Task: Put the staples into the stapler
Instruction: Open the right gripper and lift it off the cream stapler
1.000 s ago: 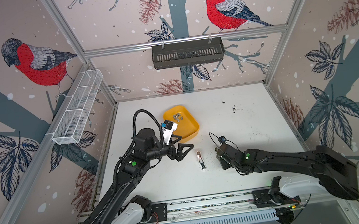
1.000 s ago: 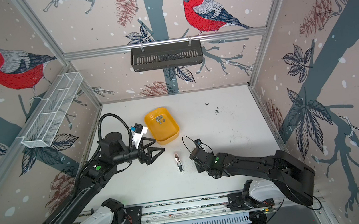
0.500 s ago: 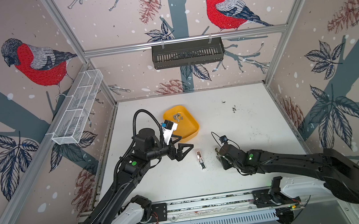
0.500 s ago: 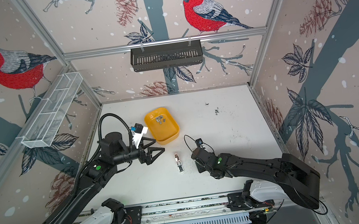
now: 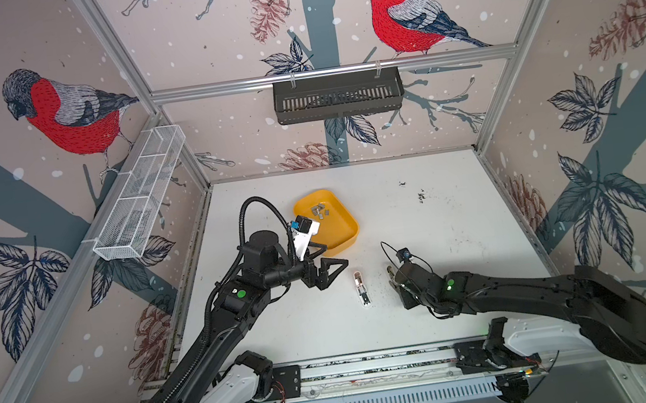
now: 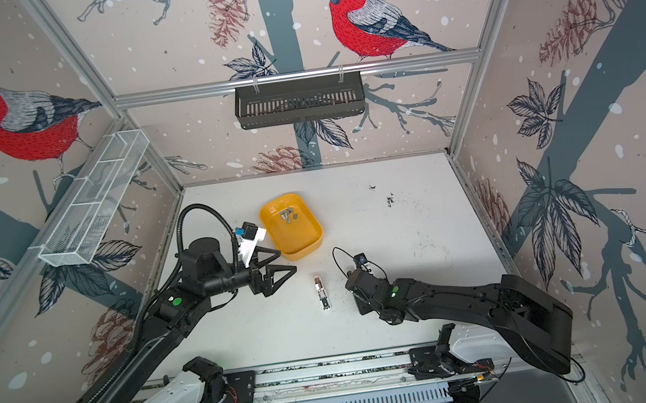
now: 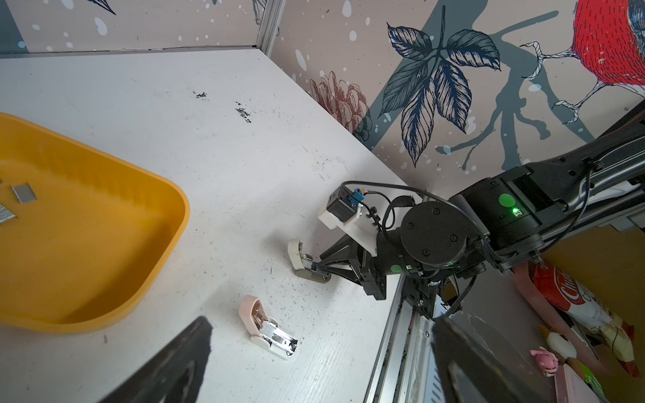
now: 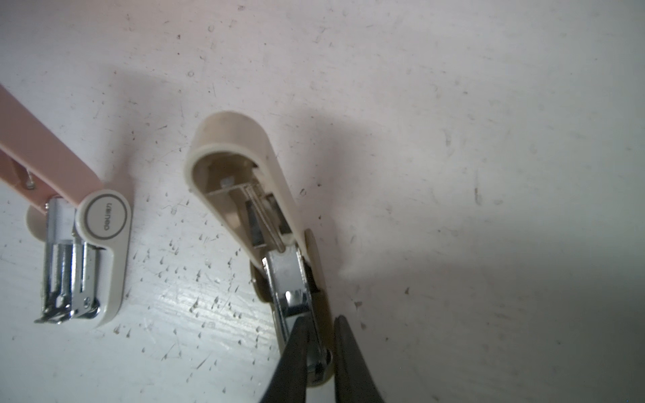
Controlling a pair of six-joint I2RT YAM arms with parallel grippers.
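Looking for the staples [image 5: 319, 210], you find a few short grey strips loose in the yellow tray [image 5: 339, 227], well apart from both staplers. Your left pincer [image 5: 336, 255] hangs just beside the tray's near rim, jaws wide apart and nothing between them. Your right pincer [image 8: 321, 324] is clamped on the metal magazine end of the cream stapler [image 8: 244, 167], whose lid is swung open. Whether its base rests on the worktop [image 5: 439, 205] I cannot tell. The pink stapler [image 5: 361, 288] lies open between the two arms, untouched.

Expect a strip to be very light and stiff yet brittle: squeeze hard or bend it and it will likely snap into pieces. It is smooth metal lying flat, so it may skid or flip as the fingers close. Take one across its two long sides, near the middle, with a gentle close, and keep it level so the legs can drop into the magazine. Strips that overlap in the tray may lift together, so choose one lying apart
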